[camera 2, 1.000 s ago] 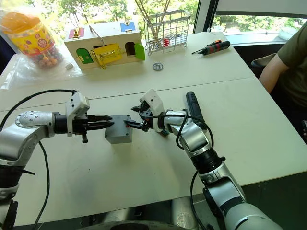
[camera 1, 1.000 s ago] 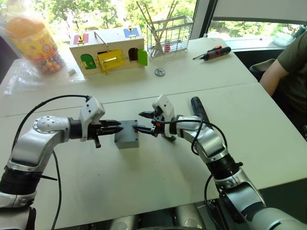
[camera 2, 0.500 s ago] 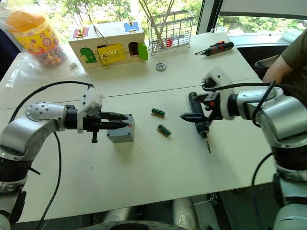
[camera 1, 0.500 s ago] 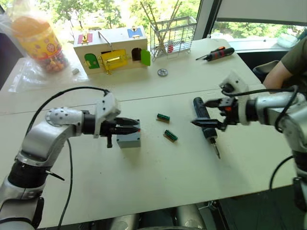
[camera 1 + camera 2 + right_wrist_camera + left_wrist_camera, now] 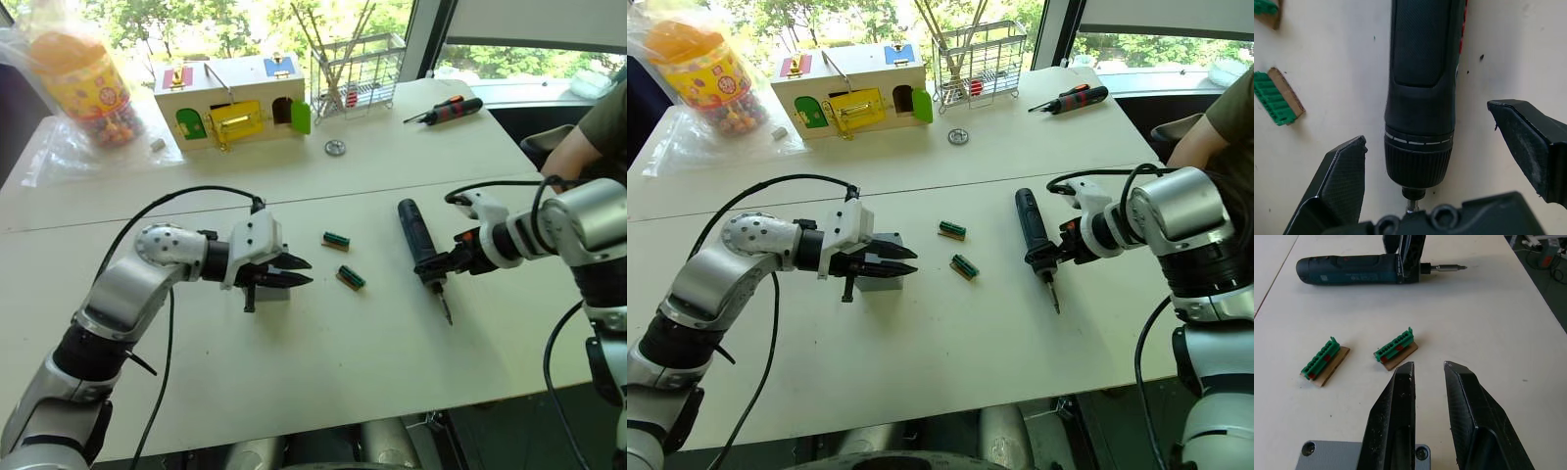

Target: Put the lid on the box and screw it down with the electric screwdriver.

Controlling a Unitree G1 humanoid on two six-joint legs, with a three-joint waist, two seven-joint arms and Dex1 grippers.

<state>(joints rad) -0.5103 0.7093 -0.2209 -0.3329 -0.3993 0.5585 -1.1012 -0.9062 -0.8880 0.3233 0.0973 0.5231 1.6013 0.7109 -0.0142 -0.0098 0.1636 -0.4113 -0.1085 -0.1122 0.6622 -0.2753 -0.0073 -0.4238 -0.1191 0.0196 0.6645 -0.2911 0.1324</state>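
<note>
Right wrist view: your right gripper (image 5: pixel 1437 161) stands wide apart, its fingers flanking the bit end of the electric screwdriver (image 5: pixel 1425 73), which lies flat on the white table (image 5: pixel 921 343), ungripped. Your left gripper (image 5: pixel 904 260) is narrowly parted and empty, directly over the grey box (image 5: pixel 1327 455). Two green terminal blocks (image 5: pixel 1396 347) lie between box and driver. An orange-handled hand screwdriver (image 5: pixel 1068 98) lies well behind.
</note>
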